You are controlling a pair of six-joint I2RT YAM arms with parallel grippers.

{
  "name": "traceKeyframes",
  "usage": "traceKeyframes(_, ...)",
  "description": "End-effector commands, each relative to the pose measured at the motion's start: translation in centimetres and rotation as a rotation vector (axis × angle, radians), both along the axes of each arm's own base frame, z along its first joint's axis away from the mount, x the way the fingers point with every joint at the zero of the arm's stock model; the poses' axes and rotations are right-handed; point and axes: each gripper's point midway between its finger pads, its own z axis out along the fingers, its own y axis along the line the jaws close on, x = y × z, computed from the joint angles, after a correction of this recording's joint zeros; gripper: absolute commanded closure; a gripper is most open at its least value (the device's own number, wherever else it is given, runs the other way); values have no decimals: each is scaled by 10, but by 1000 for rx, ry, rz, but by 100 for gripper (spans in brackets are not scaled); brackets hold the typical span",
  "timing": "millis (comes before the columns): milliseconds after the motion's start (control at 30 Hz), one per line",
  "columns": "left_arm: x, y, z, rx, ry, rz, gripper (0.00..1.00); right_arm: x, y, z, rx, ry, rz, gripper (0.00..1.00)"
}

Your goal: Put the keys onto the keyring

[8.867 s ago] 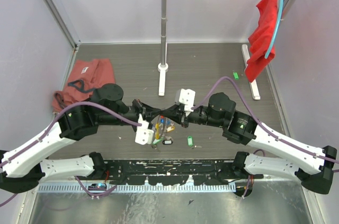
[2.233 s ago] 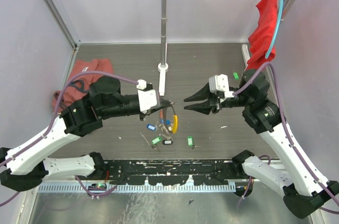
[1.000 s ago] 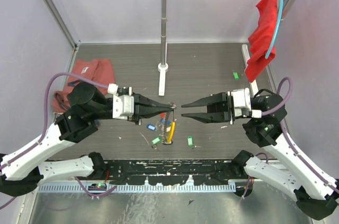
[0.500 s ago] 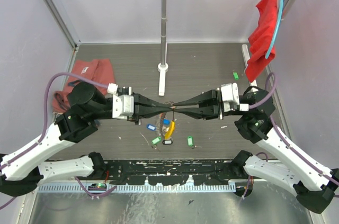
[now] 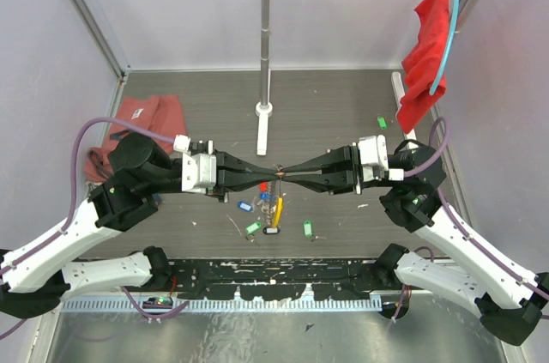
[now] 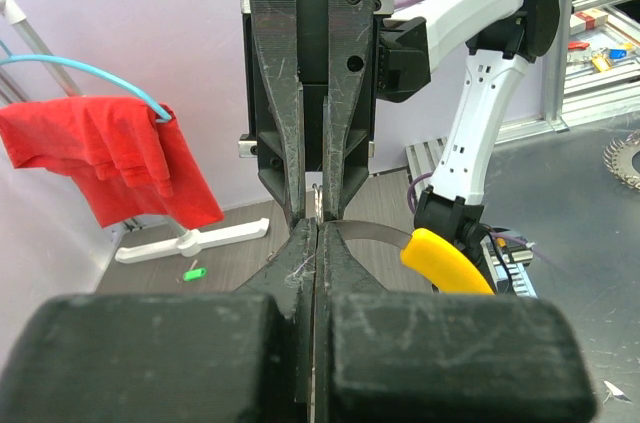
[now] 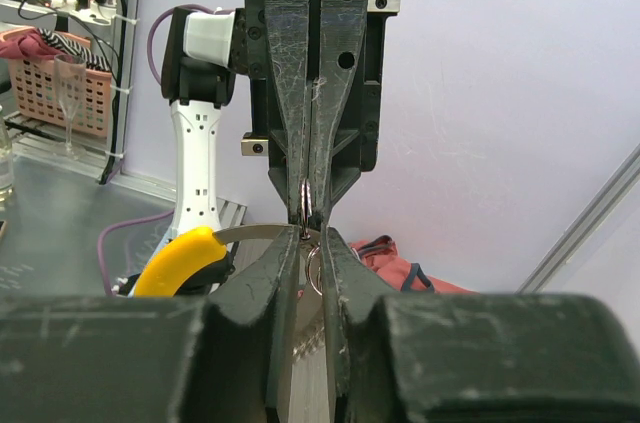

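The keyring (image 5: 278, 206) is held aloft at centre, clenched in the left gripper (image 5: 273, 176). The right gripper (image 5: 286, 177) is nearly closed against it; a grasp cannot be confirmed. Several keys (image 5: 307, 227) lie loose at 6 o'clock, so threading is judged incomplete.

Brought the right fingers (image 5: 310, 179) in leftward over the last second, tip to tip with the left fingers (image 5: 250, 176). Narrowed them from wide apart to a slit around the thin metal band of the keyring (image 6: 445, 263).
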Motion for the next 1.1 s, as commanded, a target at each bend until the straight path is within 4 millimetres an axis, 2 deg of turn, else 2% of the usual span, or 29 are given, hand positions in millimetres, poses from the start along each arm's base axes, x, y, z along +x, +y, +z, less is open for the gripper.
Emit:
traceKeyframes(0,2,-2,8,-20,-5,4,100,-7,-3,13,43,-36,11,80)
traceKeyframes(167,3,-4,6,-12,-2,7,100,-8,-4,14,45,-40,10,83)
traceKeyframes(333,6,-6,3,-2,2,14,100,-8,-4,15,44,-38,12,91)
traceKeyframes(433,6,-6,2,1,5,17,100,-7,-2,13,33,-34,13,99)
traceKeyframes(500,7,-5,2,2,6,22,100,-6,-1,11,19,-32,12,99)
traceKeyframes(533,8,-5,1,3,9,31,98,-5,0,9,6,-28,8,99)
traceKeyframes(633,12,-2,1,6,15,59,80,2,2,0,-60,-24,-27,99)
traceKeyframes(700,15,2,-2,19,17,87,71,9,1,-7,-120,-42,-71,99)
traceKeyframes(933,28,16,-16,121,18,190,66,30,1,-41,-372,57,-159,99)
traceKeyframes(1067,34,20,-27,191,20,222,65,34,-1,-51,-447,108,-176,99)
